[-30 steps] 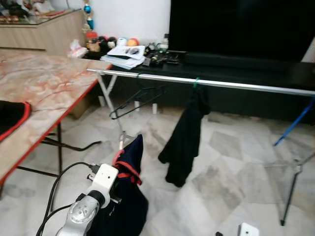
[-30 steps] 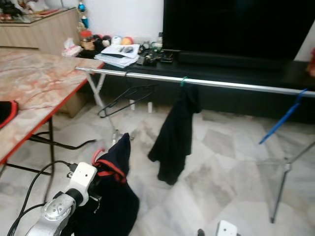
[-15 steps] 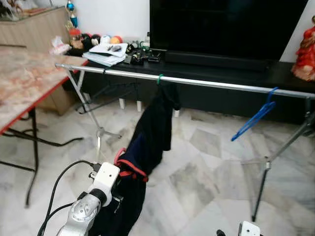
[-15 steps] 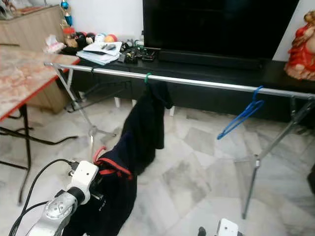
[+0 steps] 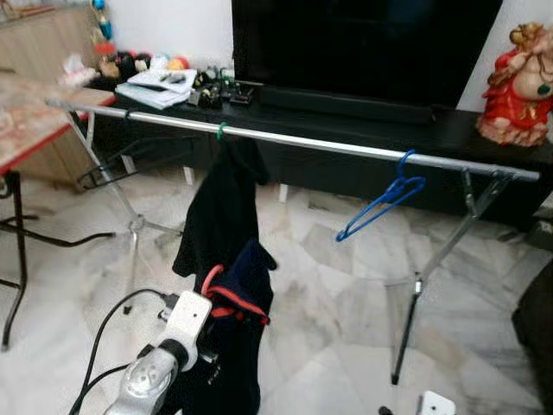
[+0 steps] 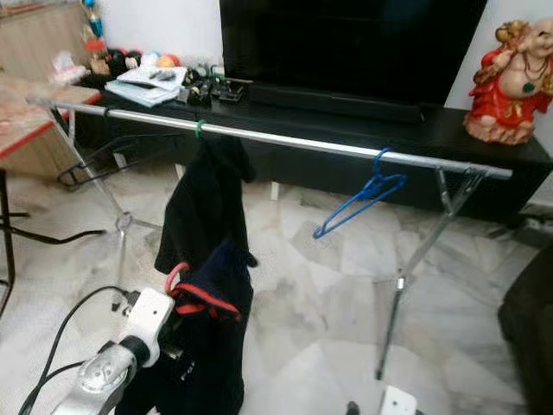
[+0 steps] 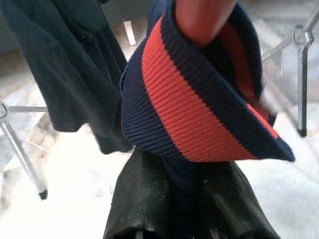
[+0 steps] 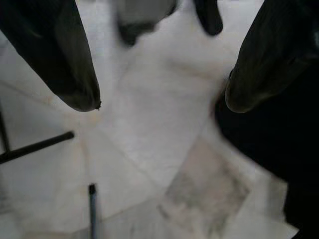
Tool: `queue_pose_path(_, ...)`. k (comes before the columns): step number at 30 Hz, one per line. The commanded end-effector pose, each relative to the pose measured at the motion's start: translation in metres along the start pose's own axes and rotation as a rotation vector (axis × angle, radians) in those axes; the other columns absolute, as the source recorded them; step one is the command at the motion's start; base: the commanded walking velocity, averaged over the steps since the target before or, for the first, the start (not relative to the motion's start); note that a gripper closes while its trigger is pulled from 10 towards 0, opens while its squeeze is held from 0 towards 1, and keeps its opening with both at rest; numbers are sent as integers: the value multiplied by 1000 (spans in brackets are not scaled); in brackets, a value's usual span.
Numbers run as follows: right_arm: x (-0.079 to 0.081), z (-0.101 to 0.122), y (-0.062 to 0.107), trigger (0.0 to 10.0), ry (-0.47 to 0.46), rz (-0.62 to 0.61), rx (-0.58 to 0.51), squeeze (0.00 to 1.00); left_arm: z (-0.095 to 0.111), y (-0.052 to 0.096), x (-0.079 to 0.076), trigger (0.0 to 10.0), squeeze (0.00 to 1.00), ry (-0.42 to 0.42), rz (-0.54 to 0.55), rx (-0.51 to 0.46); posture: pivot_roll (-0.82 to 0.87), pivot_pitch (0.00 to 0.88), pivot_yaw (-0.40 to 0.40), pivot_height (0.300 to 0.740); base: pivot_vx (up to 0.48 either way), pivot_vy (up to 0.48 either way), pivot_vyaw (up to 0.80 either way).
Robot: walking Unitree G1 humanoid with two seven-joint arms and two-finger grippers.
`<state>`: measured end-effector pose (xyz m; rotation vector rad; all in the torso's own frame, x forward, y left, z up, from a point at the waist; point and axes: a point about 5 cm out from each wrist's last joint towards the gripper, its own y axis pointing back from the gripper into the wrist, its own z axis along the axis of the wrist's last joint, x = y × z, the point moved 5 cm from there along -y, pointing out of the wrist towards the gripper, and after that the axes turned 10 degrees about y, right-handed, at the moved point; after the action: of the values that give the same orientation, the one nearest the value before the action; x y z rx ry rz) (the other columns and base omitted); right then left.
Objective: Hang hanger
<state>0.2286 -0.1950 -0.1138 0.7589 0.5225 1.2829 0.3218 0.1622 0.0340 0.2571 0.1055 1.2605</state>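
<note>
One left gripper (image 7: pixel 192 199) is pinching a soft navy garment (image 5: pixel 238 337) on its red hanger (image 5: pixel 210 278); it is looking light and floppy. Right gripper (image 8: pixel 159 99) is hanging wide apart.

rail (image 5: pixel 328 145): jacket (image 5: pixel 216 216) hangs left | hanger (image 5: pixel 380 201) right | cabinet (image 5: pixel 449 138) behind

The robot's left arm (image 5: pixel 160 372) is silver metal with a round joint cap, a white boxy wrist block and black cables looping beside it; gripper fingers (image 8: pixel 65 55) are matte black
</note>
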Motion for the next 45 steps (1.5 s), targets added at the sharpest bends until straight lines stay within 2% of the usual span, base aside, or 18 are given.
queue_pose_path(1,-11,-3,1,10000,-4,-28,12,0,8,-3,-7,10000,0,-30,-23,-23,50,55,16,740,0,0,0)
queue_pose_path(21,-13,-2,1,10000,-3,-30,13,0,12,-3,-9,10000,0,11,-11,-48,49,59,7,740,0,0,0)
queue_pose_path(35,-12,-1,1,10000,-6,-36,9,0,12,-4,-12,10000,0,5,-27,-46,52,56,8,740,283,0,0)
queue_pose_path(40,-12,-1,1,10000,-24,-34,6,0,13,-4,-11,10000,0,8,-28,-48,53,54,9,740,314,0,-725)
queue_pose_path(45,-12,-1,1,10000,-10,-35,5,0,13,-4,-10,10000,0,9,-24,-50,54,51,11,740,319,0,0)
